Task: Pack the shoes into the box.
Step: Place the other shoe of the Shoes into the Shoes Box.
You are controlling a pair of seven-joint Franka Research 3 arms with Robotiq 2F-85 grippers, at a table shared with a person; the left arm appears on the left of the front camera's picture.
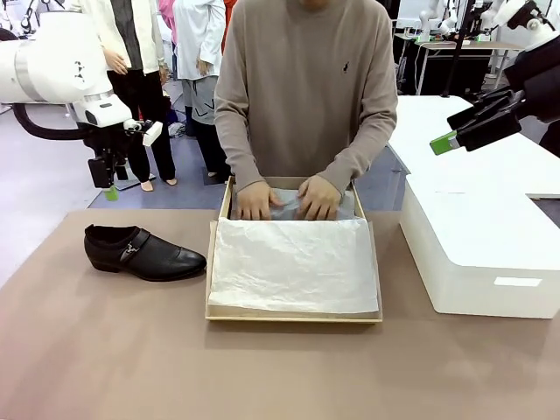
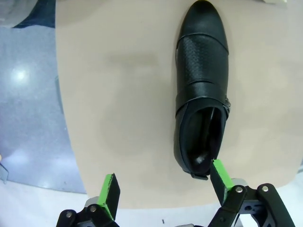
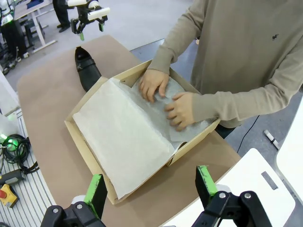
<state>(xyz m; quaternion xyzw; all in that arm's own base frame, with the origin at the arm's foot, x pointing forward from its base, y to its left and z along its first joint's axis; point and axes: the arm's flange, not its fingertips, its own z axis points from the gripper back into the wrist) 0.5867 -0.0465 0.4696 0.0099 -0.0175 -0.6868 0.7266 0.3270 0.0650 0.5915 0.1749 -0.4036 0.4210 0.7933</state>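
Left pincer (image 2: 164,178), released, hovers over glossy black leather buckled shoe (image 2: 201,90); heel beneath one pad (image 2: 221,176), long axis running straight ahead (right pincer (image 3: 149,178), also released, is farther).

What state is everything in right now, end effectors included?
shoe: upright on the table, left of the box, outside it.
box: open, lined with tissue paper.
person's hands: pressing the tissue paper at the far end.
left end effector: open, above the shoe's heel.
right end effector: open, raised, holding nothing.
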